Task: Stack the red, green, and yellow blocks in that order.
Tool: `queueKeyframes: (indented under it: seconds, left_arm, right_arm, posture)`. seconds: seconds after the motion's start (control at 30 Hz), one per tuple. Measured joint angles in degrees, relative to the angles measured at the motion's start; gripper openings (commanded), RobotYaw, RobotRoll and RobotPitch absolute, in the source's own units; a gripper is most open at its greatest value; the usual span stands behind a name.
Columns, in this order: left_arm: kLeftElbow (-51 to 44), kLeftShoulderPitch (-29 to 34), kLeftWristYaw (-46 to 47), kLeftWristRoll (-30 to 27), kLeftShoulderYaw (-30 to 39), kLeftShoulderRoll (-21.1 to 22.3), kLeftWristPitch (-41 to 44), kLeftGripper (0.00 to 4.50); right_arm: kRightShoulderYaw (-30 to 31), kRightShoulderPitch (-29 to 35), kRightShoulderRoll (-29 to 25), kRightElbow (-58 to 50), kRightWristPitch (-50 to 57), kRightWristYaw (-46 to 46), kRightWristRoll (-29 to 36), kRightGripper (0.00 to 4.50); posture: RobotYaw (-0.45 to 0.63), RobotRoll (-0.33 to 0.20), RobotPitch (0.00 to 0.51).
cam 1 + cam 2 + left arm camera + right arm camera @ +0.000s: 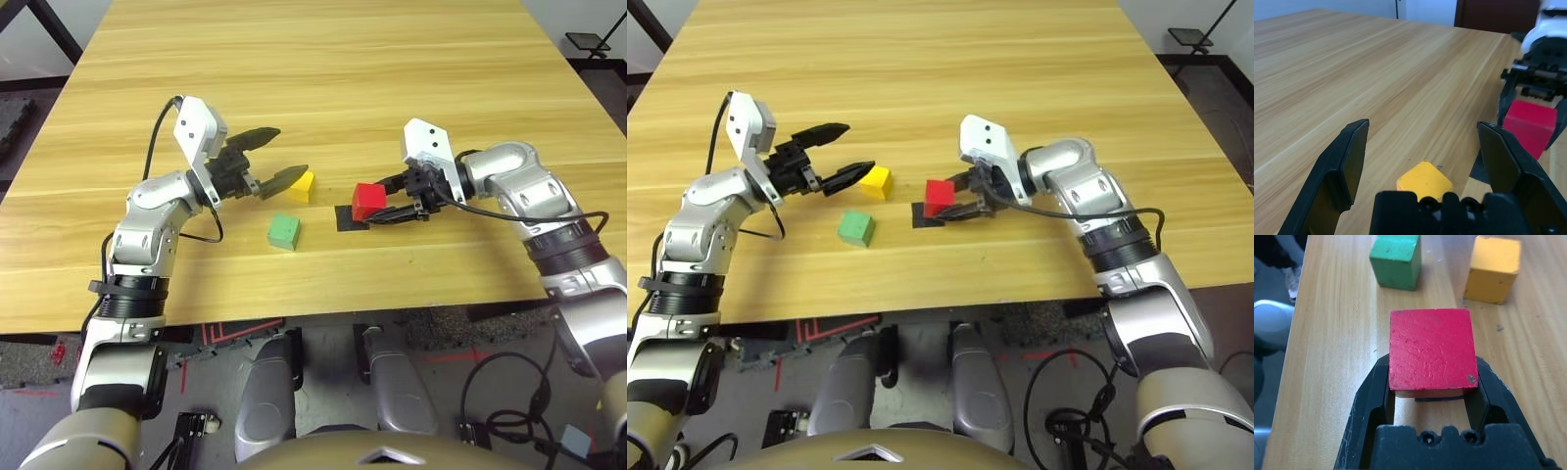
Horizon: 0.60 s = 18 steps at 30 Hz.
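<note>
Right now the right gripper [958, 204] has the red block [940, 195] pinched between its 2 black fingers, one on each side face, as the right wrist view shows plainly. The block sits over a flat black square patch [922, 216] on the wooden table [921, 88]; in the right wrist view a dark strip of that patch shows under the block's near edge, and the block is held clear of it.

Over on the other side, the left gripper [278, 155] hangs with its jaws spread wide and nothing between them. Its fingertips point toward the middle of the table, and the nearer fingertip [294, 174] lies just beside the yellow block [303, 185], seeming to overlap its edge from the head camera. In the left wrist view the yellow block shows low down between the 2 open fingers, with the red block and the right gripper beyond it.

The green block [284, 232] stands alone on the bare wood, closer to the robot than the yellow one and well left of the red one, touching neither. All 3 blocks are separate, the green and yellow ones on the table and the red one held above it, none on top of another. Both silver forearms reach in from the near edge.
</note>
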Motion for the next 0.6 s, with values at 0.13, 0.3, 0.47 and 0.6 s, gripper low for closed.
queueKeyframes:
  seconds: [0.13,0.3,0.47,0.6]
  left_arm:
    - [-0.97,0.24,0.96,-0.37,-0.01,0.0,0.65,4.5]
    - [-1.52,0.42,1.79,-0.56,0.03,0.19,1.14,4.5]
    - [-2.22,0.76,2.47,-0.7,0.06,0.19,1.66,4.5]
    - [-2.32,0.76,2.88,-1.07,0.05,0.13,1.83,4.5]
  right_arm:
    - [0.77,-0.92,2.72,4.93,-3.88,0.03,-2.55,2.06]
    - [0.82,-0.99,3.78,7.45,-7.03,-0.7,-4.62,2.06]
    - [0.73,-0.99,5.17,9.86,-10.18,-2.74,-6.58,2.06]
    - [0.72,-0.92,5.16,10.98,-11.63,-2.89,-7.17,2.06]
  posture:
    - [0.34,-0.035,0.213]
    - [0.35,-0.037,0.216]
    - [0.35,-0.042,0.219]
    - [0.35,-0.044,0.221]
